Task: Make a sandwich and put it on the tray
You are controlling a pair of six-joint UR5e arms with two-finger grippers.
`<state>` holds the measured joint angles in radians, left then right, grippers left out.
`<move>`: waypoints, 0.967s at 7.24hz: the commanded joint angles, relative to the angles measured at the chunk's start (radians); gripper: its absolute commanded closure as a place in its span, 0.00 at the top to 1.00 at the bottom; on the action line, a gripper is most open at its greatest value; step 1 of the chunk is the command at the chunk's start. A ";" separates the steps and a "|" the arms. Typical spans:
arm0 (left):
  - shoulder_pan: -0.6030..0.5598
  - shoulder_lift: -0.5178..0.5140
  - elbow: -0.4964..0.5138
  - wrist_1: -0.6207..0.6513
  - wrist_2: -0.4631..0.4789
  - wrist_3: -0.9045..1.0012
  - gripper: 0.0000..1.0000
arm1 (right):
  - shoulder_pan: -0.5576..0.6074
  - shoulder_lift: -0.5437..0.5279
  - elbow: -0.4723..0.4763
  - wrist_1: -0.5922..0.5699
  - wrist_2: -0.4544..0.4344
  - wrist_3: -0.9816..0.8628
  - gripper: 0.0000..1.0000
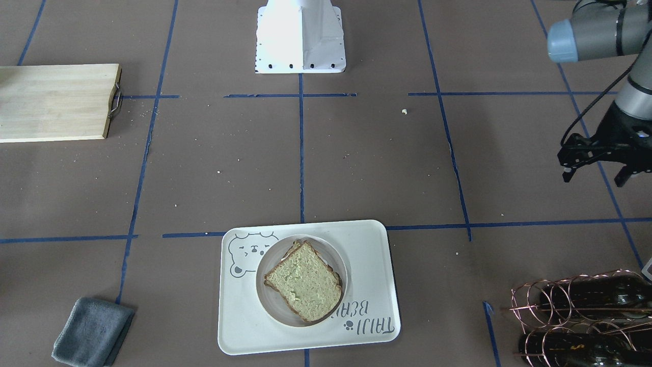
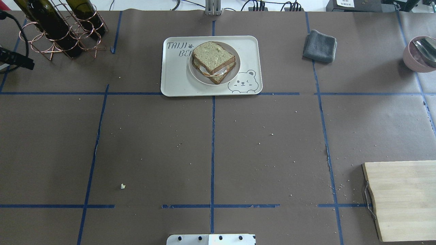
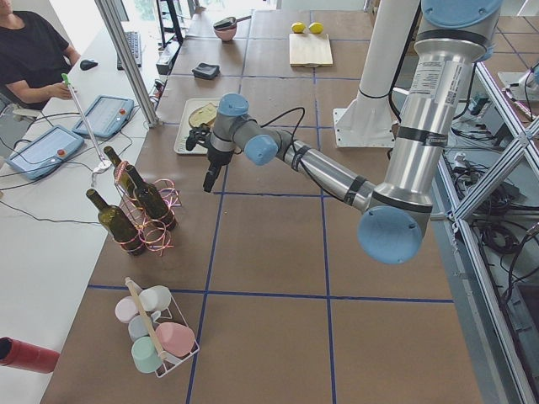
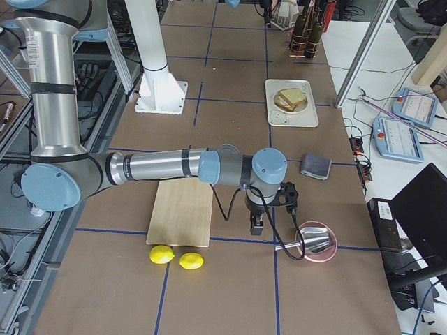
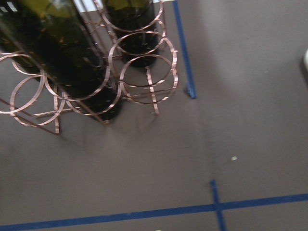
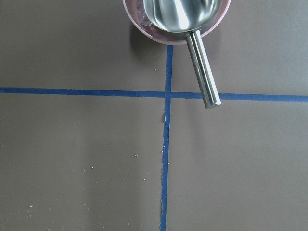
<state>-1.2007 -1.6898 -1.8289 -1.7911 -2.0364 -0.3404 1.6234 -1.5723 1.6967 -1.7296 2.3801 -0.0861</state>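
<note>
The sandwich (image 2: 213, 61), two bread slices with white egg showing between them, lies on a small round white plate (image 2: 231, 76) on the cream bear tray (image 2: 177, 80). It also shows in the front view, sandwich (image 1: 304, 282) on tray (image 1: 367, 255), and in the right side view (image 4: 291, 99). My left gripper (image 1: 594, 176) hangs open and empty above the table, far to the side of the tray, near the wine rack. My right gripper (image 4: 255, 225) shows only in the right side view, beside the pink bowl; it is open.
A copper wine rack with bottles (image 2: 58, 30) stands at the far left. A grey cloth (image 2: 320, 46) lies right of the tray. A pink bowl with a metal scoop (image 2: 420, 52) and a wooden cutting board (image 2: 405, 200) are on the right. Two lemons (image 4: 174, 257) lie by the board.
</note>
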 commanded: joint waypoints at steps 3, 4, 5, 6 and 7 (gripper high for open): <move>-0.354 0.125 0.166 0.056 -0.137 0.588 1.00 | 0.004 -0.006 0.004 0.051 0.005 0.008 1.00; -0.353 0.125 0.196 0.046 -0.171 0.584 1.00 | 0.004 -0.012 0.006 0.051 0.016 0.008 1.00; -0.349 0.105 0.233 0.007 -0.171 0.587 1.00 | 0.006 -0.014 0.006 0.051 0.016 0.008 1.00; -0.350 0.117 0.235 -0.061 -0.173 0.592 1.00 | 0.004 -0.012 0.006 0.051 0.016 0.008 1.00; -0.352 0.122 0.240 -0.054 -0.177 0.592 1.00 | 0.004 -0.014 0.005 0.051 0.018 0.008 1.00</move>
<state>-1.5503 -1.5730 -1.5989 -1.8257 -2.2080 0.2481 1.6280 -1.5850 1.7025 -1.6782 2.3961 -0.0782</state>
